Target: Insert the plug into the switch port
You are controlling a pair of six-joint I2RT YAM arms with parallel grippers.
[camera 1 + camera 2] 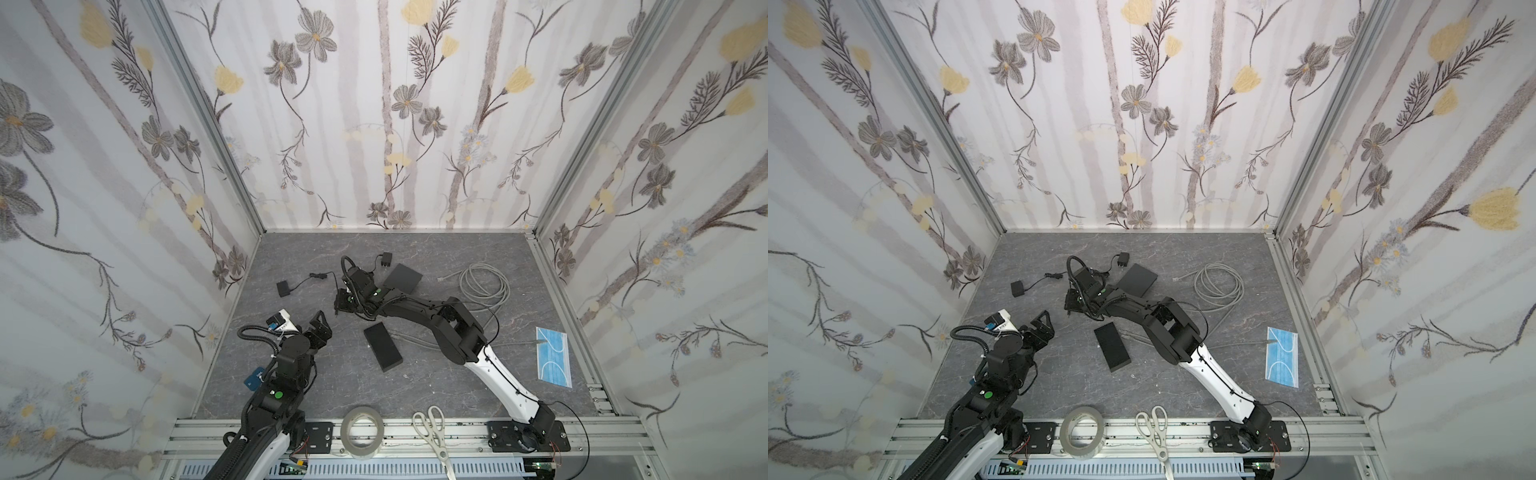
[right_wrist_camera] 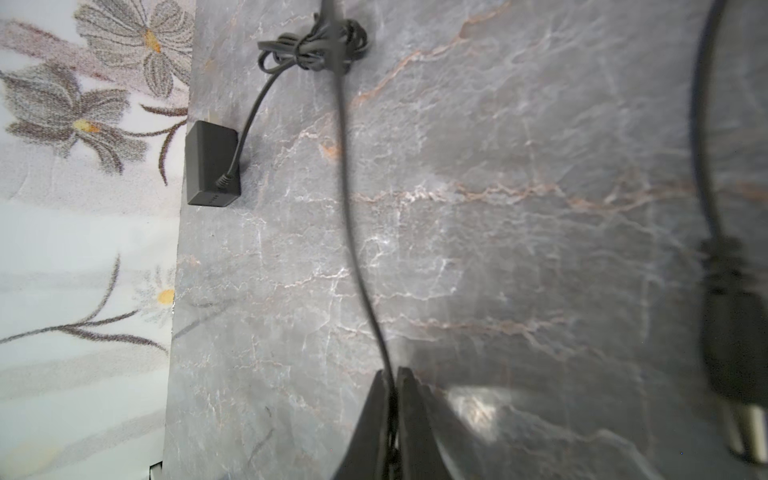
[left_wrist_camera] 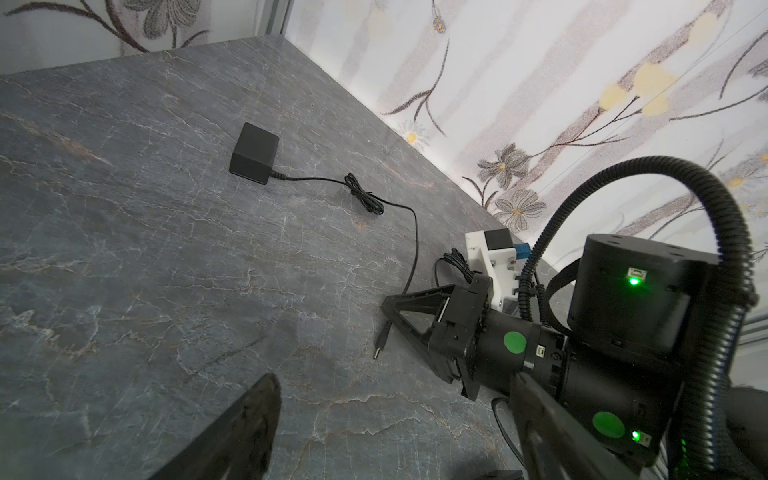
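My right gripper (image 1: 336, 306) is shut on a thin black cable (image 2: 353, 249) that runs from a black power adapter (image 1: 284, 288) at the far left of the table. The cable's barrel plug (image 3: 380, 345) dangles just under the right gripper's fingers (image 3: 415, 300), its tip just above the table. My left gripper (image 1: 320, 323) hovers open and empty to the left and nearer the front, looking at the plug. A long black box (image 1: 382, 347) and a flat dark box (image 1: 402, 277) lie near the right arm. I cannot tell which is the switch, and no port shows.
A second adapter (image 1: 386, 258) with prongs lies at the back, and a blurred plug (image 2: 733, 345) hangs close to the right wrist camera. Further right are a coiled grey cable (image 1: 484, 286) and a blue face mask (image 1: 552, 357). Tape roll (image 1: 361, 432) and scissors (image 1: 432, 432) sit on the front rail.
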